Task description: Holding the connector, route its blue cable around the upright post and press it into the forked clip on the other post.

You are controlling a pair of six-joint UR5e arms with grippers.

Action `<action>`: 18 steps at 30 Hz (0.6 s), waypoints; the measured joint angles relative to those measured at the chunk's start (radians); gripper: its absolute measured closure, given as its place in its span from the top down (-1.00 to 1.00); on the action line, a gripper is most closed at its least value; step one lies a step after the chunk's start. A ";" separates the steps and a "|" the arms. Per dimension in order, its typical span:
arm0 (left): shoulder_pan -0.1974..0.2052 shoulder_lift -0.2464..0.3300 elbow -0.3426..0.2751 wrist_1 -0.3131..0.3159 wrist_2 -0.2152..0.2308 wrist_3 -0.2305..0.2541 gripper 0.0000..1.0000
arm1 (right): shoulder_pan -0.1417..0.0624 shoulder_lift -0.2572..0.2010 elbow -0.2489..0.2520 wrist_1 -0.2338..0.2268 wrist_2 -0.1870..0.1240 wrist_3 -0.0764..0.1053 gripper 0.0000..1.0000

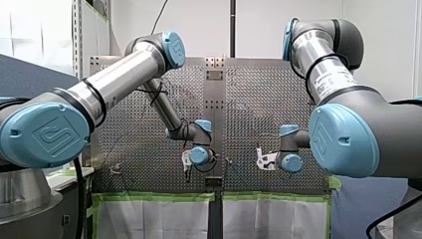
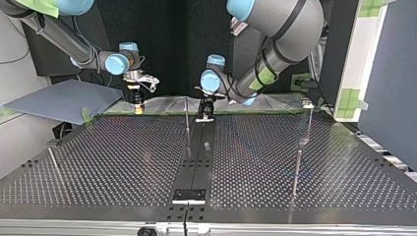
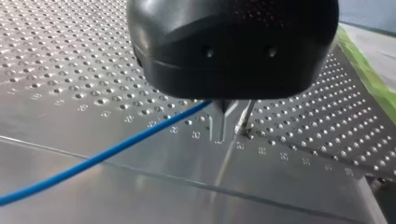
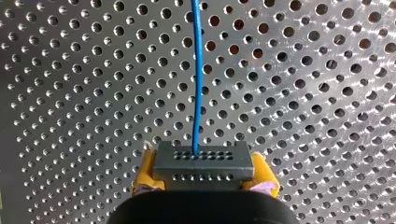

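Observation:
In the right wrist view my right gripper (image 4: 203, 179) is shut, its yellow pads (image 4: 145, 170) clamping a dark grey connector (image 4: 203, 162). A blue cable (image 4: 198, 70) leaves the connector and runs straight ahead over the perforated plate. In the left wrist view my left gripper (image 3: 224, 133) has its metal fingers together on the blue cable (image 3: 102, 156), which trails off to one side. A thin upright post (image 3: 244, 119) stands right beside those fingers. In the top view my right gripper (image 2: 137, 104) hangs at the far left and my left gripper (image 2: 205, 114) near the middle, by a post (image 2: 187, 115).
More thin posts stand on the perforated table (image 2: 123, 162): one at the top view's far right (image 2: 309, 120) with a small head, one nearer the camera (image 2: 297, 172), and a leaning one at the left (image 2: 54, 162). A dark central strip (image 2: 196, 157) carries a small peg.

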 joint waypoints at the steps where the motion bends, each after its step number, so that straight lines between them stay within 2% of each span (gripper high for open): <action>1: 0.000 0.000 0.000 0.000 0.005 0.002 -0.93 | 0.000 0.000 0.000 0.000 0.000 0.000 -1.00; 3: 0.000 0.000 0.000 0.001 0.017 0.007 -0.24 | 0.000 0.000 0.000 -0.001 -0.001 0.000 -1.00; 4: 0.000 0.000 0.000 0.002 0.027 0.012 -0.24 | 0.000 0.000 0.000 -0.001 -0.001 0.000 -1.00; 5: -0.001 0.000 0.000 0.002 0.034 0.015 0.08 | 0.000 0.000 0.000 -0.001 -0.002 0.000 -1.00; 6: -0.001 0.000 0.000 0.001 0.042 0.017 0.57 | 0.000 0.000 0.000 -0.001 -0.003 0.000 -1.00; 7: -0.003 0.001 0.000 0.001 0.051 0.020 0.57 | 0.000 0.000 0.000 -0.001 -0.005 0.000 -1.00; 8: -0.004 0.001 0.000 0.001 0.056 0.021 0.74 | 0.000 0.000 0.000 -0.001 -0.006 0.000 -1.00; 9: -0.006 0.000 0.000 0.001 0.060 0.022 1.00 | 0.000 0.000 0.000 0.000 -0.007 0.000 -1.00; 18: -0.015 0.001 0.000 -0.046 0.066 0.035 1.00 | 0.000 0.000 0.000 0.000 -0.009 0.000 -1.00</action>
